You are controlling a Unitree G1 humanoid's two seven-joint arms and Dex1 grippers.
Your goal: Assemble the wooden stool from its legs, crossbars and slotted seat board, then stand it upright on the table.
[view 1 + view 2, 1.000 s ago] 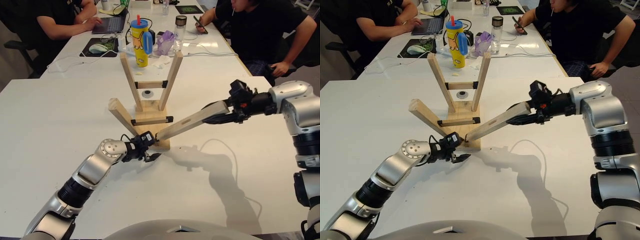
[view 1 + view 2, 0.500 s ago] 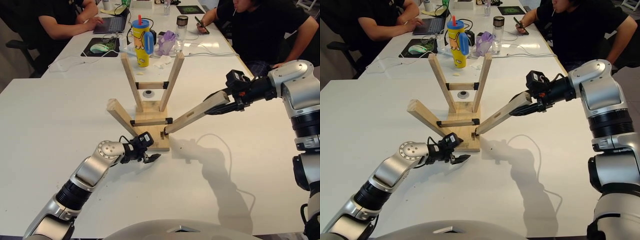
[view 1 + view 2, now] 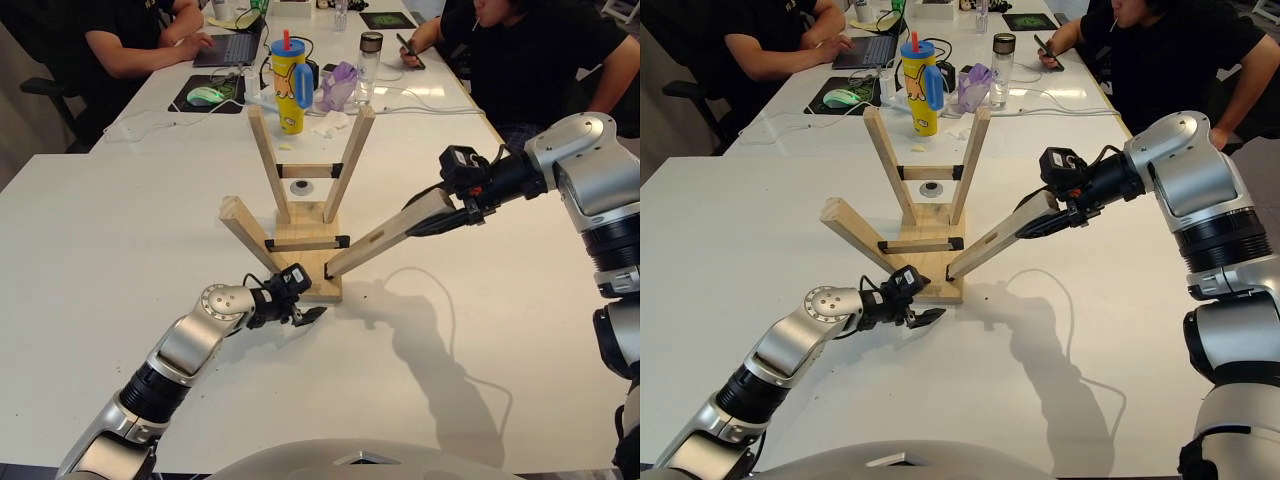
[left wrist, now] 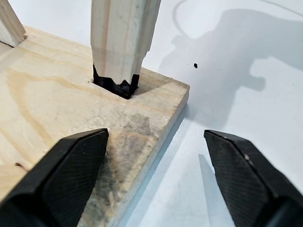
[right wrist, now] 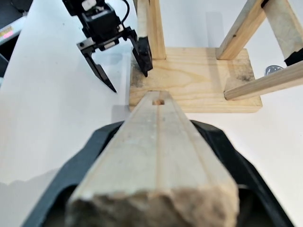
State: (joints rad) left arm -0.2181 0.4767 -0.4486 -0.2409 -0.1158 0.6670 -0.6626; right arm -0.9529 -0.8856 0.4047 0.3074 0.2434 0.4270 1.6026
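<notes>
Fingers of the left gripper are spread wide at the near corner of the seat board. One is over the wood and the other over the table, gripping nothing. The right gripper pinches the upper end of the fourth leg. The leg's lower tip sits tilted in the corner slot and looks only partly seated.

The step in hand is fitting this last leg. The board lies flat, with two legs standing joined by a crossbar and a third leg leaning out to the left. Next, the leg likely needs swinging toward vertical and pressing down while the left fingers pin the board.

There is open table to the near side and the right, where the shadow of the right arm and its cable falls. The far edge is crowded by a yellow cup.
</notes>
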